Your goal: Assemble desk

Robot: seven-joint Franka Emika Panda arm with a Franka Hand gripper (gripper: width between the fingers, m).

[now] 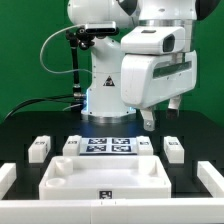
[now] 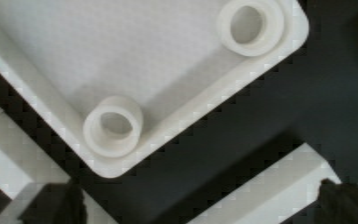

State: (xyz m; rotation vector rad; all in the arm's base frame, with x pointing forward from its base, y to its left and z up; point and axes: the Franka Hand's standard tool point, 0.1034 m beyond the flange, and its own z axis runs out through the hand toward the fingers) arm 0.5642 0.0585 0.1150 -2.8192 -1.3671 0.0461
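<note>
Pincer spread wide, holding nothing; desk panel flat at the surface's near edge.

Ext. view: pincer [image 1: 160, 116] hangs above the surface [image 1: 30, 130], clear of it, toward the ext. view's right & farther back than the desk panel [image 1: 105, 178], which lies flat about midway along the near edge. Four block legs [image 1: 72, 145] sit in a row behind the desk panel, two each side of the marker board [image 1: 108, 148]; pincer shows above the pair on the right, apart from them. Wrist view: a desk panel [image 2: 140, 60] corner w/ two round sockets [image 2: 114, 122] lies below the pincer [image 2: 190, 208]; dark fingertips [image 2: 43, 205] stand far apart over black surface, nothing between them, no contact w/ the desk panel.
</note>
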